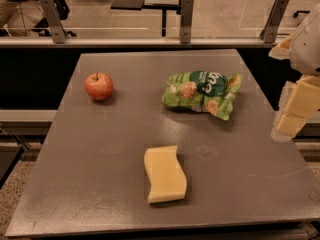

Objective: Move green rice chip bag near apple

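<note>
The green rice chip bag (202, 93) lies flat on the grey table (100, 184), right of centre toward the back, its dark label facing up. The apple (99, 86) stands upright at the back left, well apart from the bag. My gripper (291, 118) hangs at the right edge of the view, beyond the table's right side and to the right of the bag, touching nothing. It holds nothing that I can see.
A pale yellow wavy sponge (164, 174) lies near the table's front centre. A glass railing with metal posts (186, 14) runs behind the table. The arm's white body (307, 39) fills the upper right corner.
</note>
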Available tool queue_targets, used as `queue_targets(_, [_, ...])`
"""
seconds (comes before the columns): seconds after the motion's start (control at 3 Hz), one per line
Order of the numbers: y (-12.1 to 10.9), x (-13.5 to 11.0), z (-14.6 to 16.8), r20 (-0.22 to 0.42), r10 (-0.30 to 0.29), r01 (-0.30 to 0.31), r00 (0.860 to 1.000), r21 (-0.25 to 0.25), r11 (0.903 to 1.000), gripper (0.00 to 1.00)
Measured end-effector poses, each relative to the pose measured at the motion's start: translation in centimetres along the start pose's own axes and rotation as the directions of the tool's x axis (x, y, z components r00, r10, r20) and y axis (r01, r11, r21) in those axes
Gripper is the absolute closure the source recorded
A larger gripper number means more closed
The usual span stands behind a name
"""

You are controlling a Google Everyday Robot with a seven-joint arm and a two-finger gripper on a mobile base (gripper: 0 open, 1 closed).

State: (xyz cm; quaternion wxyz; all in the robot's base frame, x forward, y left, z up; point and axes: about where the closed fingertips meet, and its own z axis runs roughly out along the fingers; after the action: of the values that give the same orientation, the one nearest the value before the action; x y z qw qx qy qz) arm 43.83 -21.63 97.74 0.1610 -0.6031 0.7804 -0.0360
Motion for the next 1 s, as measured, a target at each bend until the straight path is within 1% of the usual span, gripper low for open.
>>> queue_targets(0.33, [0.0,0.0,0.0,0.001,0.0,0.0,1.0,0.002,1.0,0.0])
queue_targets(0.67, [-1.4,-0.9,0.7,0.038,0.017,-0.017,0.999,0.007,0.9998,0.0])
queue_targets(1.0, [-4.2,-2.3,2.3,0.081,0.053,-0.055,0.995,0.011,0.9985,0.0])
